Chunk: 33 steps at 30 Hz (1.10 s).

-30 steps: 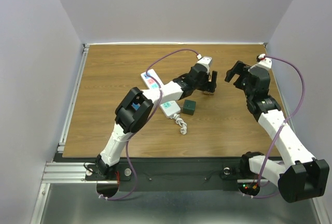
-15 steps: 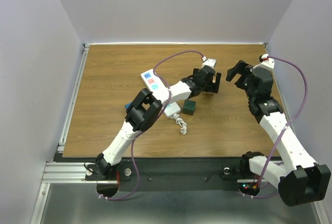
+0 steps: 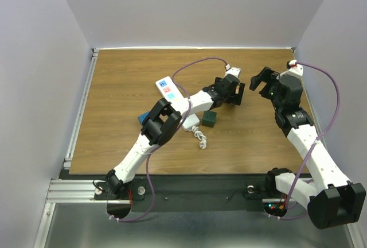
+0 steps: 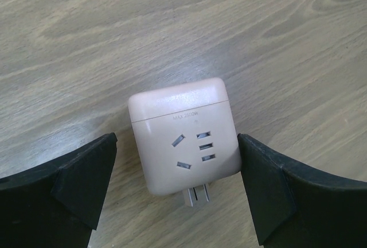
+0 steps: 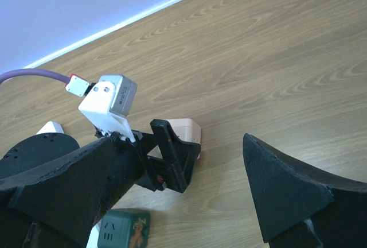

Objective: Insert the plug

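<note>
We see the beige plug adapter [image 4: 183,139] lying on the wooden table [image 3: 126,76], well to the right of the white power strip [image 3: 167,89]. Our left gripper [image 4: 179,170] straddles the adapter, jaws spread, not clamped on it. Farther right of the strip, our right gripper [image 3: 261,84] hangs spread wide, holding nothing.
</note>
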Tool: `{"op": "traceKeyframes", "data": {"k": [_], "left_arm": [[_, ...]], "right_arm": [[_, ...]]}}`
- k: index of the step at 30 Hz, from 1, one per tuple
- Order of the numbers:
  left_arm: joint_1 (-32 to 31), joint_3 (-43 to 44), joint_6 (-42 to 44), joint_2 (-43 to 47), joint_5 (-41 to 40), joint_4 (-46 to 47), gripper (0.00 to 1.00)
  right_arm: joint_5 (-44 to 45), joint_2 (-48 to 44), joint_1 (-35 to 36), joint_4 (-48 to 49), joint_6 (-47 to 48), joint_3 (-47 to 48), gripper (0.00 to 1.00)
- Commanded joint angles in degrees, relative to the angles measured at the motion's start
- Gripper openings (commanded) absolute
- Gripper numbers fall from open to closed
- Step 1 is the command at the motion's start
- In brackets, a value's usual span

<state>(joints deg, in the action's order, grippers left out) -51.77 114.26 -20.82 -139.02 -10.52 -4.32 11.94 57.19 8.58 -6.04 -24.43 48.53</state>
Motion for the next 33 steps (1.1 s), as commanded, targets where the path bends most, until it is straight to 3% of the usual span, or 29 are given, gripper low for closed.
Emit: {"op": "traceKeyframes", "data": {"k": [1, 4, 6, 13, 16, 17, 28, 33], "left_arm": [[-0.4, 2.6, 2.1, 0.1, 1.4, 4.1, 0.93], [-0.4, 3.1, 2.7, -0.7, 1.9, 4.1, 0.89], [-0.4, 3.0, 3.1, -0.9, 2.0, 4.1, 0.82], [0.0, 2.5, 5.1, -1.2, 4.5, 4.1, 0.36], [0.8, 0.5, 5.2, 0.1, 6.4, 4.1, 0.05], [1.1, -0.3, 5.2, 1.7, 7.2, 4.1, 0.0], [6.9, -19.4, 7.9, 21.7, 26.6, 10.4, 0.0], [11.2, -25.7, 5.7, 29.4, 42.9, 12.7, 0.0]], "right_arm": [[-0.7, -1.0, -0.6, 1.0, 0.3, 0.7, 1.0], [-0.9, -1.1, -0.6, 0.9, 0.5, 0.6, 1.0], [-0.8, -1.4, -0.6, 1.1, 0.6, 0.5, 1.0], [-1.2, -1.5, -0.6, 1.1, 0.8, 0.2, 1.0], [-1.8, -1.3, -0.6, 1.2, 1.5, 0.2, 1.0], [-2.0, -1.1, -0.6, 1.2, 1.7, 0.2, 1.0], [-6.1, -1.9, -1.0, 3.4, 6.7, 1.5, 1.0], [-19.9, -1.3, -1.0, 4.7, 10.7, 2.4, 1.0]]}}
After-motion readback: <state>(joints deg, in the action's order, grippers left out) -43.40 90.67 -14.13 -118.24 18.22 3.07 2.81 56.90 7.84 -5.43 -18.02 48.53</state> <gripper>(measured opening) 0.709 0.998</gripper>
